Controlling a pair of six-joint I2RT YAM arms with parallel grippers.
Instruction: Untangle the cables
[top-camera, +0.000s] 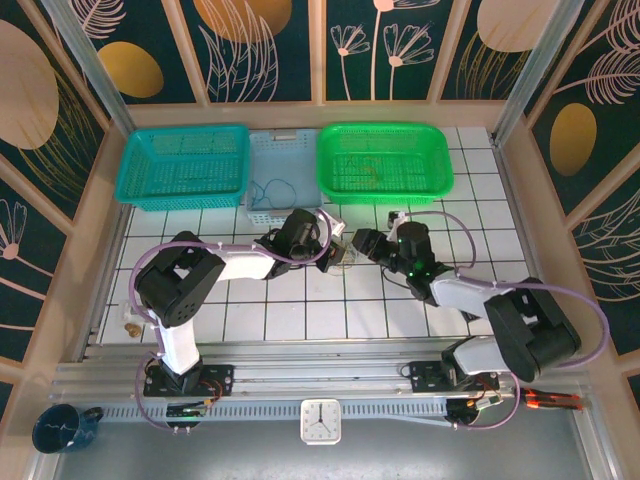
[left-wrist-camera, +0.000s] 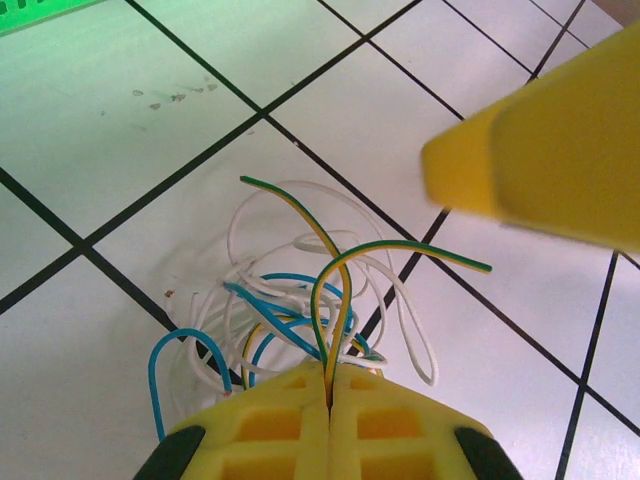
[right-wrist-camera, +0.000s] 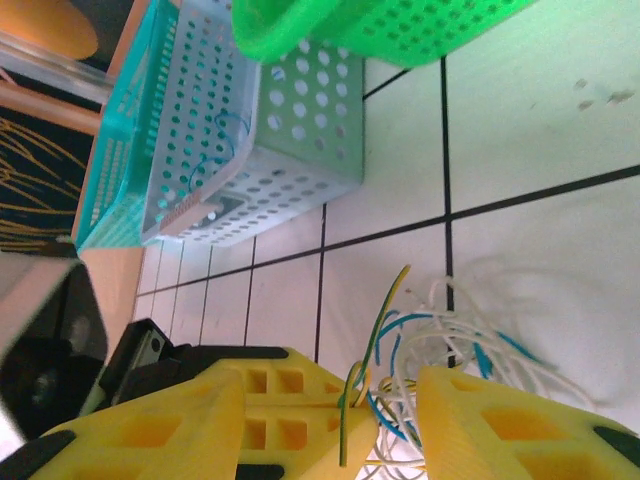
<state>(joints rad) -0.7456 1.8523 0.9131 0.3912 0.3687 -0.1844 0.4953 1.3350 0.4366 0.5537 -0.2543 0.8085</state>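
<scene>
Left claw (left-wrist-camera: 330, 388): jaws pressed shut, pinching one green-yellow wire (left-wrist-camera: 337, 290) right at the tips. The wire arcs up and out of the tangle (left-wrist-camera: 290, 310). Judging by the grip, it is singled out to be drawn free.

Right claw (top-camera: 358, 246): jaws parted, nothing gripped that I can see. It faces the left claw across the heap, one yellow finger (left-wrist-camera: 540, 150) hanging just above the wires, likely placed to steady them or take a strand.

The tangle of white, blue and green-yellow cables lies on the white-tiled worktop (left-wrist-camera: 100, 150), mid-table between the claws.

Far side, left to right: teal basket (top-camera: 185, 165), pale blue basket (top-camera: 272, 180) with a blue wire inside, green basket (top-camera: 385, 160). These are probably sorting bins.

Dark floral panels wall the stall. A small clock (top-camera: 320, 420) sits at the near edge.
</scene>
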